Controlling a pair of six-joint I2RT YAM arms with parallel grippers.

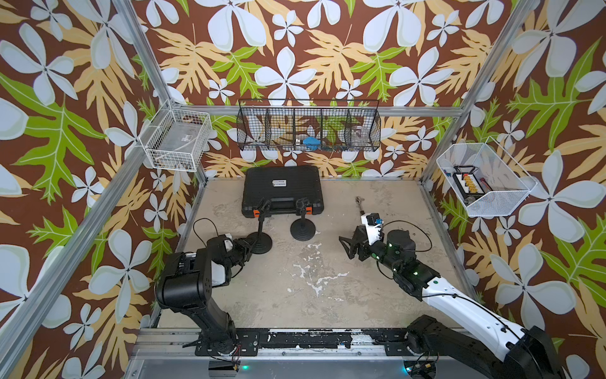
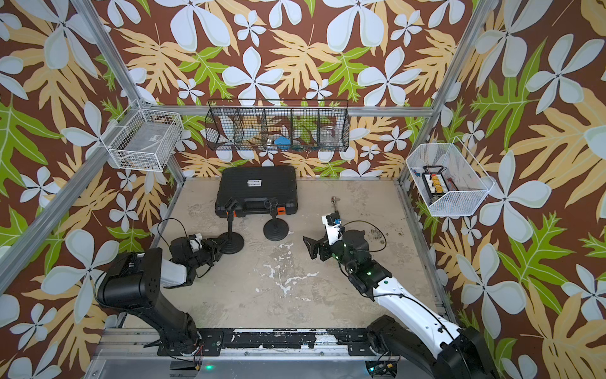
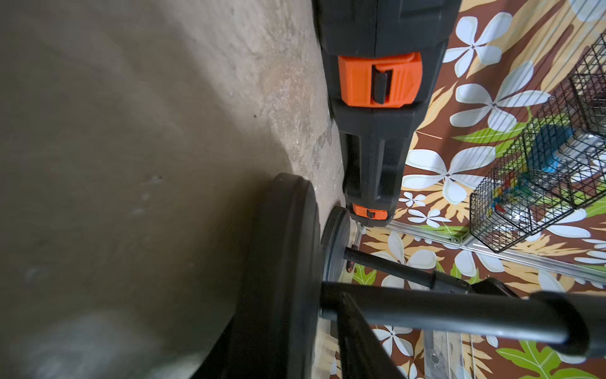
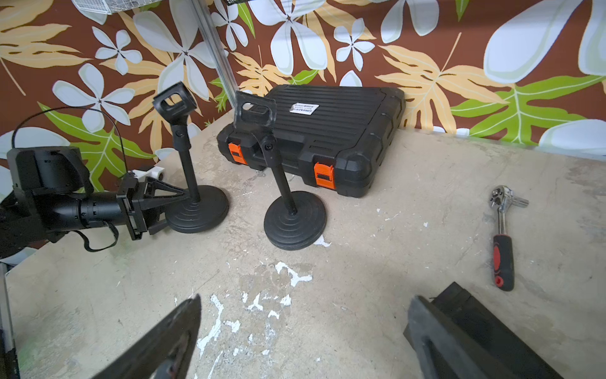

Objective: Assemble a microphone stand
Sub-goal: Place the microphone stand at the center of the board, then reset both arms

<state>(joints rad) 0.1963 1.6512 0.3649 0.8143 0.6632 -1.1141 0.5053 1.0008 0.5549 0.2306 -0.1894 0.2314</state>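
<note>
Seeing black round-base microphone stand point(image 4: 189, 174) upright on concrete desk point(image 4: 393, 262), left side; twin stand point(image 4: 282, 183) just beside, clips fitted on both. Reads as near finished. Spotting left fingers point(image 4: 182, 194) parted around first pole, low, clamping nothing. Catching right fingers point(image 4: 177, 331) wide, empty. Remaining, likely: pulling clear.

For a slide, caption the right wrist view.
Two microphone stands before a black case; left claw at one, ratchet aside.

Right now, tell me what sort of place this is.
Likely a robot test cell: an aluminium frame lined with floral backdrop, a white wire basket hung on it, and a left arm and right arm mounted on a front rail.
</note>
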